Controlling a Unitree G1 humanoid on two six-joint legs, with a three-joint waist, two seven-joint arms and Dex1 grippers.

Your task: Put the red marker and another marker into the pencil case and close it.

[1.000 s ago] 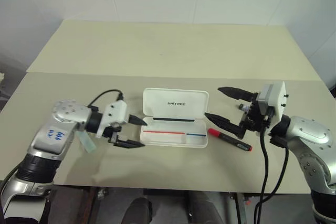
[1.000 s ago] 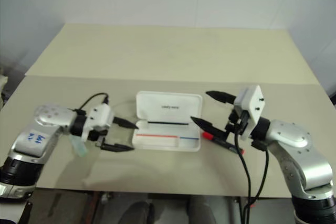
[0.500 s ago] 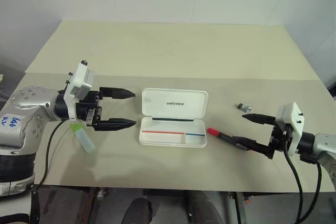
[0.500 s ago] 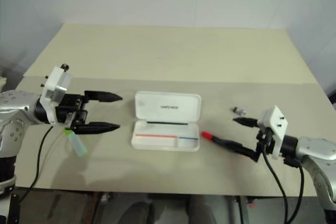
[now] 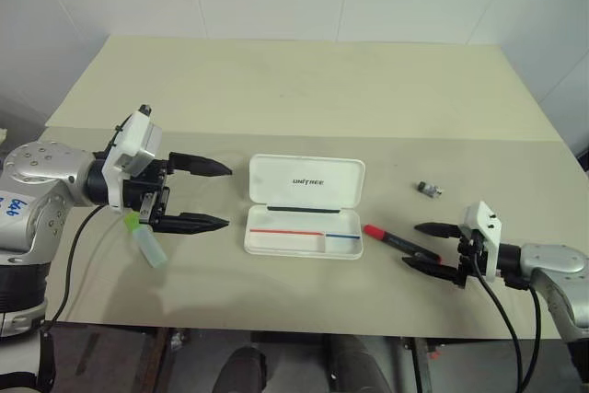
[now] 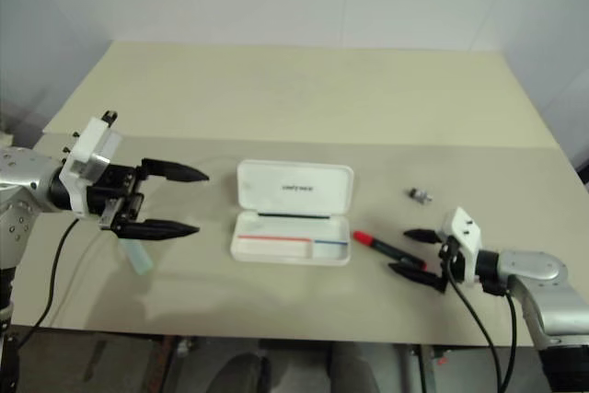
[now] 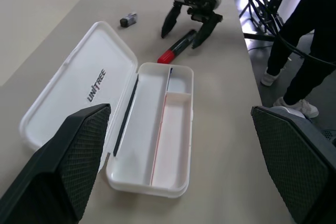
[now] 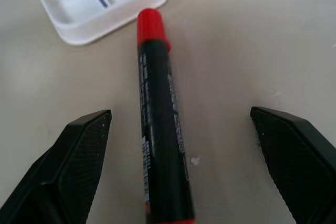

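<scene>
Nearest, on the right side of the table, the right gripper sits low over the top with its two black fingers wide apart. The tail end of the red marker lies between those fingers, but they are not squeezing it. The marker is flat on the table, and its red cap points at the case and stops just beside the case's right end. In the right wrist view the marker runs up the middle of the gap with bare table on both sides.

On the left side, the other marker, the chunky pale one with the lime-green cap, lies on the table well apart from the case. The left gripper hangs above and just past it, holds nothing, and points toward the case with its fingers wide apart.

In the middle is the pencil case. It is open, with the lid laid back on the far side. The tray has thin red, blue and black stripes in it and no markers yet.

A bit farther, on the right, a small dark and silver thing rests alone.

So I think the job has hardly begun: both markers need to go in, then the lid must shut
</scene>
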